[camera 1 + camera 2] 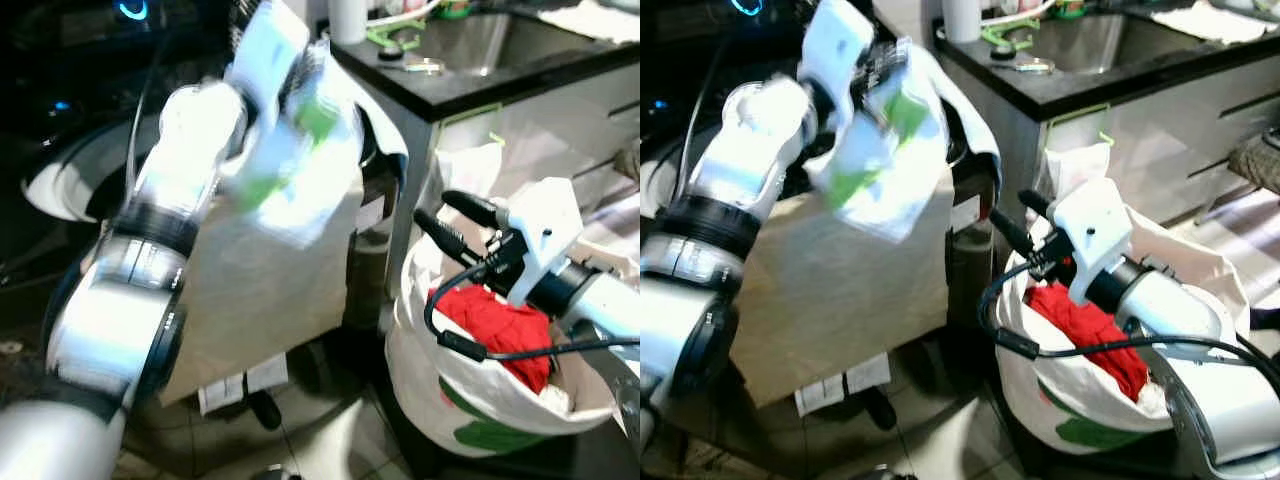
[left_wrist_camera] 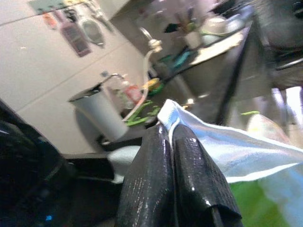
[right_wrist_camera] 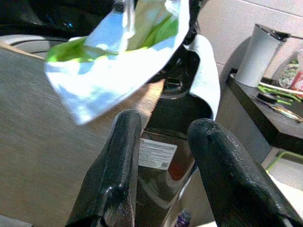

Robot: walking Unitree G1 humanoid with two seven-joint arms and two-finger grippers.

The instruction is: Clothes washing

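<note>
The left eye view shows the left gripper raised high in front of the dark washing machine, and its fingers are pressed together on the edge of a white and green cloth. The cloth hangs down from this grip in the air, above a large beige cardboard sheet that stands in front of the machine, and it looks blurred. In the left wrist view the two black fingers are closed tight with the white hem of the cloth pinched between them. The right gripper is lower, over the white laundry bag that stands on the floor beside the machine. Its fingers are spread apart and hold nothing; in the right wrist view they point toward the hanging cloth. A red garment lies inside the bag, just under the right wrist, and a black cable from the arm crosses in front of it. Behind the bag there is a kitchen counter with a black top and a steel sink. A white cylinder-shaped container stands on the counter corner near the machine.
</note>
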